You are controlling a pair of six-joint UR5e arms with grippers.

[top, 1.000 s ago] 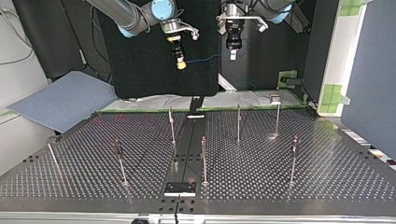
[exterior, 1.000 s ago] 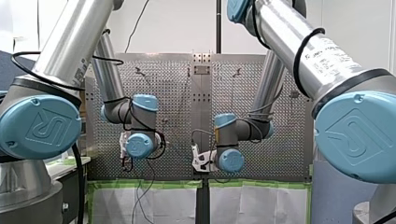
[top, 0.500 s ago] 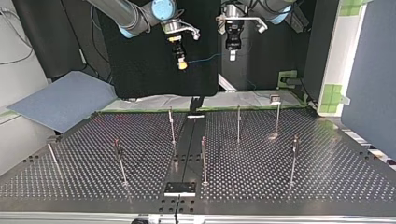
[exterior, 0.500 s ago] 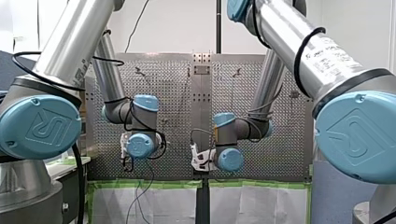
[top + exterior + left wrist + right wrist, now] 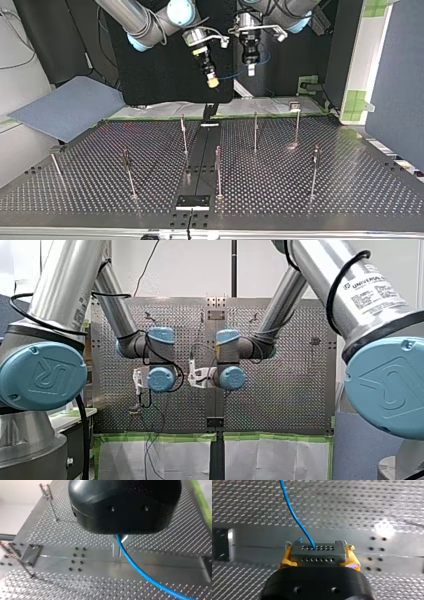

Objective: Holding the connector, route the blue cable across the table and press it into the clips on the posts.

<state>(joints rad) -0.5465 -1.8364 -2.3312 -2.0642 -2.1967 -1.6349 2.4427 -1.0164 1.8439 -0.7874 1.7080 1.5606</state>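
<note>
**High over the far side of the perforated table (image 5: pixel 350 190), connector (image 5: pixel 317 551) and blue cable (image 5: pixel 232 76) held aloft**

Nearest the top-view camera, a small plate (image 5: pixel 193 201) is seen at the table's front edge, and nothing blue is draped over it. Just behind, the posts (image 5: pixel 218 170) are found standing upright and well apart on either side of the centre strip (image 5: pixel 200 155). Their clips (image 5: pixel 295 105) are judged unfilled, for no cable is seen at any of them.

Further back now, and well above the surface: the right gripper (image 5: pixel 213 82) is hung at a tilt, and the left gripper (image 5: pixel 251 71) is pointed straight down just beside it. A short run of cable is strung between the two.

From the right wrist, the grey connector is seen clamped between the yellow pads (image 5: pixel 352 556), with the cable rising from its face, so the end is anchored. From the left wrist, the metal fingers (image 5: pixel 115 548) are seen closed about the cable, which is passed between them and carried on ahead. It is held there, it is judged, so that the line can be guided and kept tense while it is laid.

Routing is judged barely begun. The pair must be brought down among the posts, and slack is to be watched, since a loose loop could be snagged on a post top.
</note>
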